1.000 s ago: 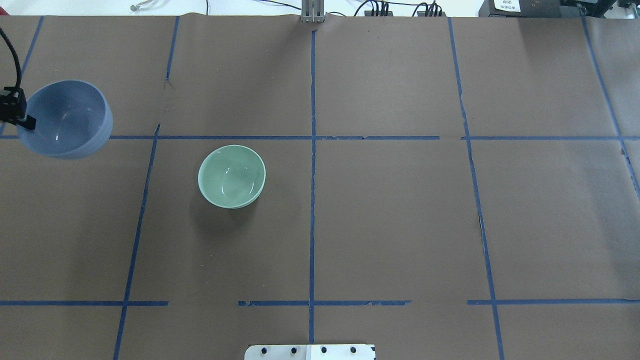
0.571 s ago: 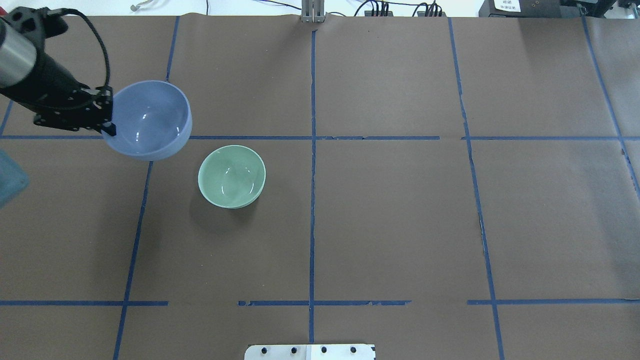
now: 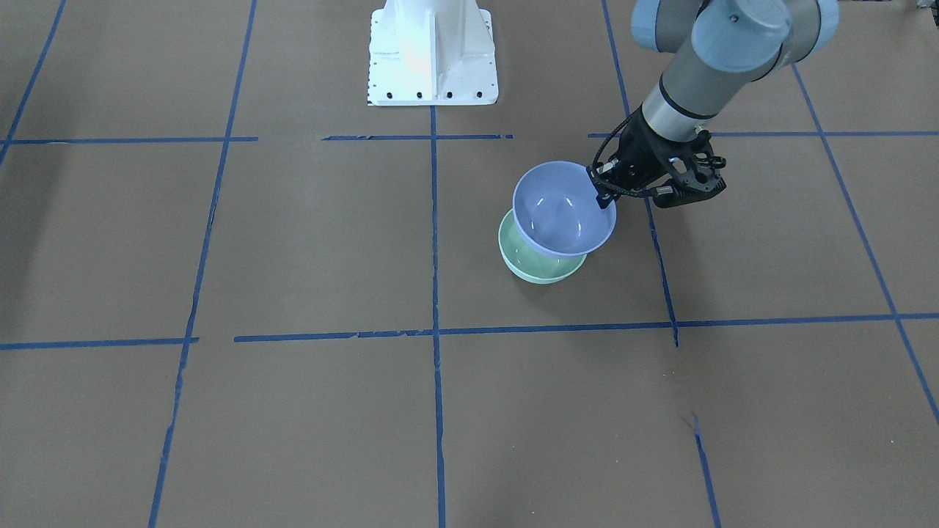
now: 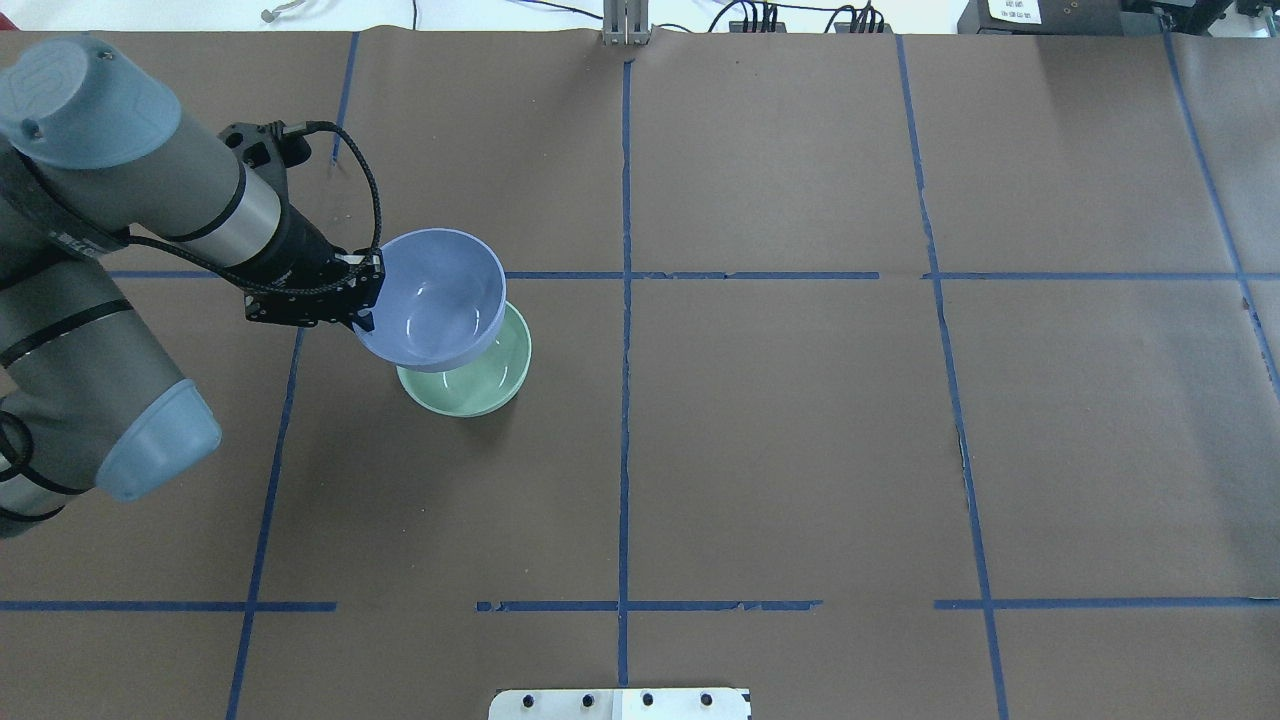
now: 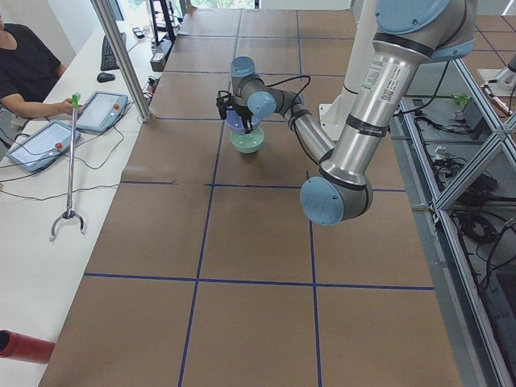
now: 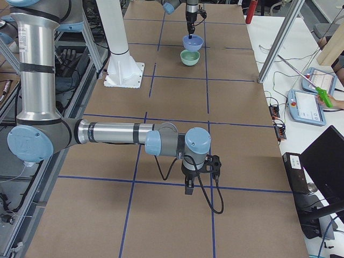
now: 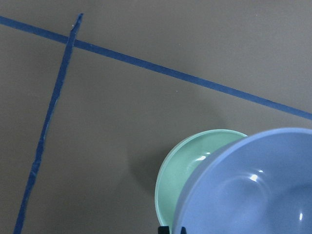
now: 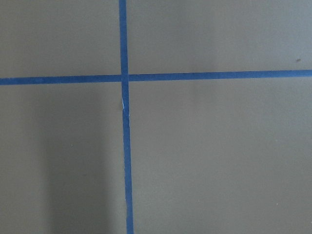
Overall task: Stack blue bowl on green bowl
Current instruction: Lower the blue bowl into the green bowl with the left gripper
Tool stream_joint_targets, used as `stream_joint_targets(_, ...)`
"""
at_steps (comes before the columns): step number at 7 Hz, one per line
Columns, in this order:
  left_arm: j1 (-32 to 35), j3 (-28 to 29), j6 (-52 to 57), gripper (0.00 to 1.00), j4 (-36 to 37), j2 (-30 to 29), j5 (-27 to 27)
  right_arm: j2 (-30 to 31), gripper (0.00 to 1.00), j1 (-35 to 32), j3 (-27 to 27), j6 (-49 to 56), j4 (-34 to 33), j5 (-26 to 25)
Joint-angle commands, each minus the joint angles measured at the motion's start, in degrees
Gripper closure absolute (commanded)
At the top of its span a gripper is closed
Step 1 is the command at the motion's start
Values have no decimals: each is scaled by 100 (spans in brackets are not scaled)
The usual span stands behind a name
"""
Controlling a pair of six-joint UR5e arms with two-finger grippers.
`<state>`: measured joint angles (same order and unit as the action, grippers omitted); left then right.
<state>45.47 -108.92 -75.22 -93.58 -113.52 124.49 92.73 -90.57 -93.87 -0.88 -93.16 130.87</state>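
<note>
Left jaws pinch blue bowl (image 4: 435,300) rim | above green bowl (image 4: 470,395)

Robotics lab, going by my feeds: a worktable (image 4: 800,450) papered in brown and gridded with blue tape lines (image 4: 624,400), a grey-and-blue robot arm (image 5: 379,97), a white pedestal (image 3: 431,51) bolted to the tabletop, and aluminium framing posts (image 5: 121,56) at the edge. Alongside the table I see a white bench (image 5: 32,266) carrying two touchscreen pendants (image 5: 36,145), a keyboard (image 5: 109,52), a mouse (image 5: 103,77) and loose cables (image 5: 32,181). An operator (image 5: 24,68) is at that bench, and a dark screen (image 6: 325,161) stands on it too.
</note>
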Motion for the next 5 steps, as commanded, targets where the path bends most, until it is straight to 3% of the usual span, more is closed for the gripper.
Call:
stream_joint_targets(1, -99, 256, -27, 100, -222, -56, -12, 0, 0, 5, 0, 0, 0, 0)
stream_joint_targets(5, -355, 521, 8, 100, -609, -39, -162, 0, 0, 5, 0, 0, 0, 0)
